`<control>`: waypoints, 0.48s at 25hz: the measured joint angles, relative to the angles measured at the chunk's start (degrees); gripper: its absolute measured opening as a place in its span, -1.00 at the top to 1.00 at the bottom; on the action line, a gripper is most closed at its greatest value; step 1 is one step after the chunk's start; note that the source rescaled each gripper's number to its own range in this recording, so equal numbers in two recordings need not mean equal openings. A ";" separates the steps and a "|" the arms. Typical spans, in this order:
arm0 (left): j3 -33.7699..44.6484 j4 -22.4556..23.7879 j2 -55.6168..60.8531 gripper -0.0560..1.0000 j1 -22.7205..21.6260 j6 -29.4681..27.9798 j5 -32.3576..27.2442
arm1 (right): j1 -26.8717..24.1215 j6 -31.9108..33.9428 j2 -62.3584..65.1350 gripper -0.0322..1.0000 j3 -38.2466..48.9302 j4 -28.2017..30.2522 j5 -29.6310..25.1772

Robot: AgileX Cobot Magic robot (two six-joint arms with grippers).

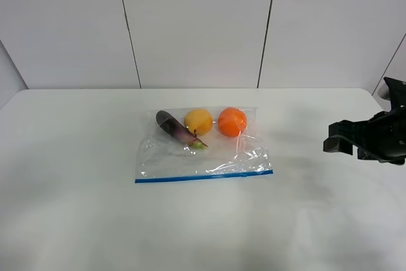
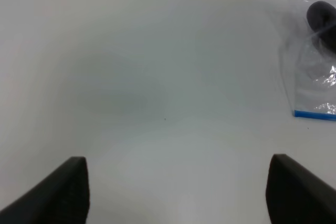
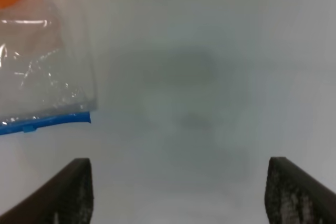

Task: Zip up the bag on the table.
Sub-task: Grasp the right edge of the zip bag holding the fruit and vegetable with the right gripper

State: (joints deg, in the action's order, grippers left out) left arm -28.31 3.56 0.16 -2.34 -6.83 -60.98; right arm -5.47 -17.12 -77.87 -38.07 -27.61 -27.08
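Note:
The clear plastic bag (image 1: 203,150) lies flat in the middle of the white table (image 1: 76,214). Its blue zipper strip (image 1: 203,176) runs along the near edge. A purple eggplant (image 1: 174,128), a yellow fruit (image 1: 198,121) and an orange (image 1: 231,121) show through it at the far side. My right gripper (image 1: 338,139) hovers to the right of the bag, apart from it, open and empty. Its wrist view shows the gripper (image 3: 178,195), the bag's corner (image 3: 47,66) and the strip's end (image 3: 44,121). My left gripper (image 2: 178,192) is open and empty over bare table, with the bag's other corner (image 2: 312,72) off to one side.
White wall panels (image 1: 196,23) stand behind the table's far edge. The left arm is outside the exterior high view. The right arm's dark body (image 1: 387,134) sits at the right edge of that view.

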 joint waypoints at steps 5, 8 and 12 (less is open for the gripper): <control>0.00 0.00 0.00 -1.00 0.00 0.00 0.00 | 0.00 -6.15 -5.70 -0.96 0.00 -5.84 1.61; 0.00 0.00 0.00 -1.00 0.00 0.00 0.00 | 0.00 -10.14 -8.04 -0.96 -0.01 -9.51 2.73; 0.00 0.00 0.00 -1.00 0.00 0.00 0.00 | 0.00 -16.76 -9.96 -0.96 -0.01 -15.63 2.87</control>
State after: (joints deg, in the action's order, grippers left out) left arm -28.31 3.56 0.16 -2.34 -6.83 -60.98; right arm -5.47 -33.88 -87.82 -38.09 -43.24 -24.20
